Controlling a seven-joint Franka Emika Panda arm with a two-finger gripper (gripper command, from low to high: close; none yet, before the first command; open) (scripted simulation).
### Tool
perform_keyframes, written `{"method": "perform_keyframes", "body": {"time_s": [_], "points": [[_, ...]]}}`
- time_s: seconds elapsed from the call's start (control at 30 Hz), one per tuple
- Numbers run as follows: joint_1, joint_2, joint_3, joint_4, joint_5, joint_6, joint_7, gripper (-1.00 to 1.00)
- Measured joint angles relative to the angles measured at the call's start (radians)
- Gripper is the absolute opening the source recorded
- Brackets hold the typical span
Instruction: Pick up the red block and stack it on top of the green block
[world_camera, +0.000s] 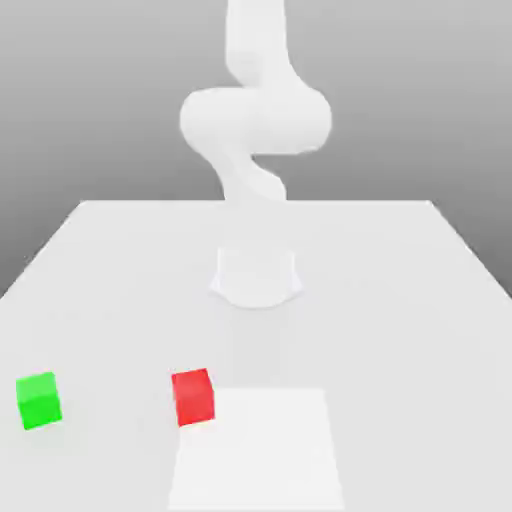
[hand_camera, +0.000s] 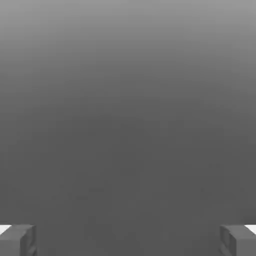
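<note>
Red block: small matte red cube (world_camera: 193, 396) on the white table (world_camera: 400, 300), lower centre-left of the exterior frame. Nothing touching it.
Green block: matte green cube (world_camera: 39, 400), same size as the red one, far lower left of the exterior frame. Nothing on top of it.
Spacing: the two cubes are well apart, bare table between them, at roughly the same height in the frame; green is toward the exterior view's left of red.
Pale patch: a lighter square (world_camera: 258, 448) on the table surface at bottom centre of the exterior frame; the red cube sits at its upper left corner, just at the edge.
Arm: white robot arm (world_camera: 256, 120) in the upper centre of the exterior frame, rising from a round base (world_camera: 256, 277) at mid-frame on the table. It stands behind both cubes and well clear of them.
Gripper: gripper (hand_camera: 128, 240) seen from the hand camera, one grey fingertip (hand_camera: 17, 240) at the lower left corner and the other at the lower right corner. Spread wide, released, nothing between the tips.
Backdrop in hand view: plain grey gradient beyond the fingers.
</note>
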Motion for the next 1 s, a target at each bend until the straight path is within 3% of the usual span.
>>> {"method": "perform_keyframes", "body": {"time_s": [0.43,0.6,0.8,0.97,1.0], "points": [[-0.284,0.460,0.130,-0.342,-0.041,0.307,0.648,0.00],[-0.341,0.640,0.128,-0.481,0.020,0.435,0.855,0.00],[-0.352,0.794,0.112,-0.484,-0.024,0.563,0.938,0.00],[-0.296,0.927,0.037,-0.469,-0.104,0.675,0.995,0.00],[-0.287,0.942,0.026,-0.467,-0.111,0.688,0.999,-1.00]]}}
